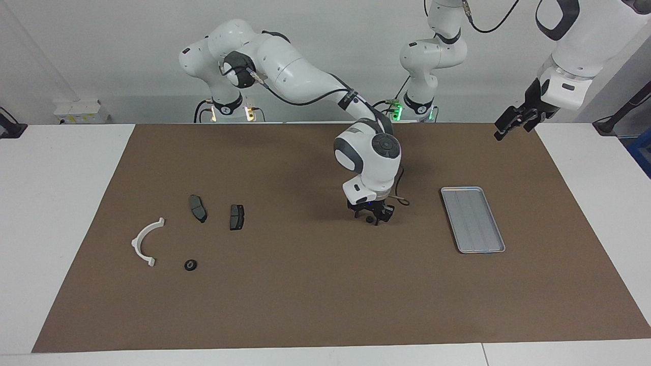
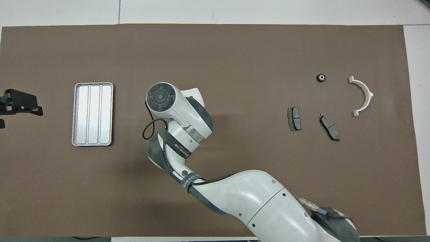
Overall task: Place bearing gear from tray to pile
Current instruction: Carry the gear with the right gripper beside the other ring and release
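Observation:
My right gripper [image 1: 371, 219] hangs just above the brown mat, between the tray and the pile, closing on a small dark round bearing gear [image 1: 367, 219]. In the overhead view its own wrist [image 2: 161, 97] hides the fingers. The silver tray [image 1: 473, 219] [image 2: 93, 114] lies toward the left arm's end with nothing in it. The pile lies toward the right arm's end: a white half-ring bracket [image 1: 135, 243] [image 2: 369, 94], two dark brake pads [image 1: 198, 208] [image 1: 236, 217] [image 2: 294, 118] [image 2: 330, 127], and another bearing gear [image 1: 190, 265] [image 2: 321, 77]. My left gripper [image 1: 513, 122] [image 2: 20, 102] waits raised at the mat's end.
The brown mat [image 1: 305, 295] covers most of the white table. The right arm's forearm [image 2: 255, 201] spans the mat's edge nearest the robots in the overhead view.

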`<state>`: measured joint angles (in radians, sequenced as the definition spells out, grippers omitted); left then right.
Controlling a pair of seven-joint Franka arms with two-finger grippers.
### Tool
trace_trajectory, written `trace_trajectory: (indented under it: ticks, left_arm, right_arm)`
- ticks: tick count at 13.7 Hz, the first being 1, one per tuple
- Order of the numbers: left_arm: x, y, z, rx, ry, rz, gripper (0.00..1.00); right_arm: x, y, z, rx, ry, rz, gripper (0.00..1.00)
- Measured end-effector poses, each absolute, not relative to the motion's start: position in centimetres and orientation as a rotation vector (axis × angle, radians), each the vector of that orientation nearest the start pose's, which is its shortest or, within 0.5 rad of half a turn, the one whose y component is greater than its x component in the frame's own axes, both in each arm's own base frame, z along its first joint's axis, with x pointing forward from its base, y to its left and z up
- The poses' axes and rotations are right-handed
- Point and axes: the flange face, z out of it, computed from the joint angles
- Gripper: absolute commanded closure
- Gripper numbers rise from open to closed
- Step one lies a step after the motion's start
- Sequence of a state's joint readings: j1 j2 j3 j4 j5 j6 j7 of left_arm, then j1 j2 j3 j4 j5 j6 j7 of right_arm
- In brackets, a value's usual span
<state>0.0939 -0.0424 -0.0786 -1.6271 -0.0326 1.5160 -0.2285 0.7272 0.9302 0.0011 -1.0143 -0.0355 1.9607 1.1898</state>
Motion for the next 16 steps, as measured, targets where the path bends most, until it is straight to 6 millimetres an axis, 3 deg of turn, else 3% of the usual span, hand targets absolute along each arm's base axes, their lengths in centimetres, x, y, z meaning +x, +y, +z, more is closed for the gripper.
trace_trajectory:
  ticks: [3, 10, 11, 13, 16]
  left_arm:
    - [53.5, 0.4, 61.7, -3.138, -0.384, 0.113, 0.0]
    - [53.5, 0.4, 61.7, -3.138, -0.384, 0.114, 0.0]
    - [53.5, 0.4, 61.7, -3.138, -0.384, 0.114, 0.0]
    - [53.5, 0.4, 61.7, -3.138, -0.384, 0.114, 0.0]
    - [53.5, 0.4, 61.7, -3.138, -0.384, 0.114, 0.0]
  right_arm:
    - [58.4, 51.8, 29.0, -3.067, 0.702, -0.056, 1.0]
    - [58.6, 51.0, 29.2, -3.102, 0.707, -0.03, 1.0]
    - [59.4, 49.5, 30.1, -3.134, 0.677, -0.011, 1.0]
    - [62.4, 44.2, 35.2, -3.174, 0.558, 0.018, 1.0]
    - [66.8, 32.9, 44.1, -3.193, 0.292, 0.024, 1.0]
